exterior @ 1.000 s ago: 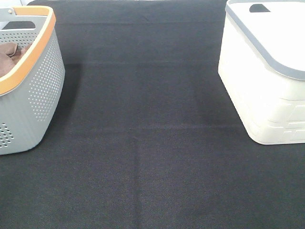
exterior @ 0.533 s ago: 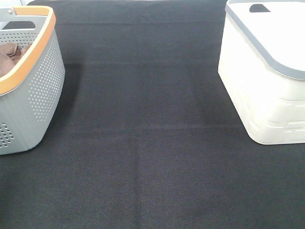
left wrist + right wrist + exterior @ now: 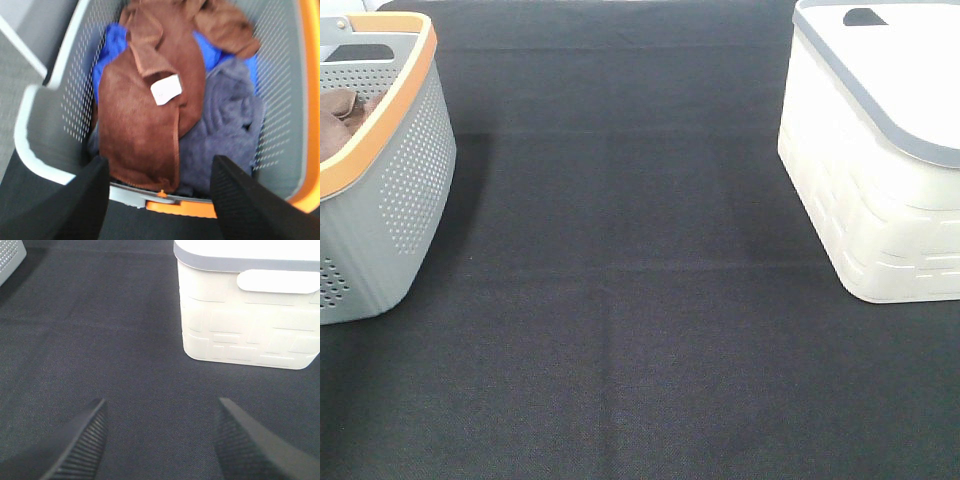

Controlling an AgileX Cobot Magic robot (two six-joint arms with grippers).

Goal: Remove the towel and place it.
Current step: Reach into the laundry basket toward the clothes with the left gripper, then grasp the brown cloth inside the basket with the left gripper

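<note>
The towel (image 3: 145,115), reddish-brown with a small white tag (image 3: 166,90), lies crumpled on top of other cloths inside the grey basket with the orange rim (image 3: 309,100). My left gripper (image 3: 160,200) hovers open above the basket's near rim, its fingers (image 3: 82,202) apart and holding nothing. In the exterior high view a bit of brown cloth (image 3: 340,110) shows inside the grey basket (image 3: 405,190) at the far left; neither gripper shows there. My right gripper (image 3: 160,440) is open and empty over the black table cover.
A white basket with a grey rim (image 3: 875,170) (image 3: 245,320) stands at the right. In the grey basket lie a blue cloth (image 3: 112,47), a grey-purple cloth (image 3: 225,130) and a second, bunched brown cloth (image 3: 222,22). Black fabric (image 3: 620,300) covers the table.
</note>
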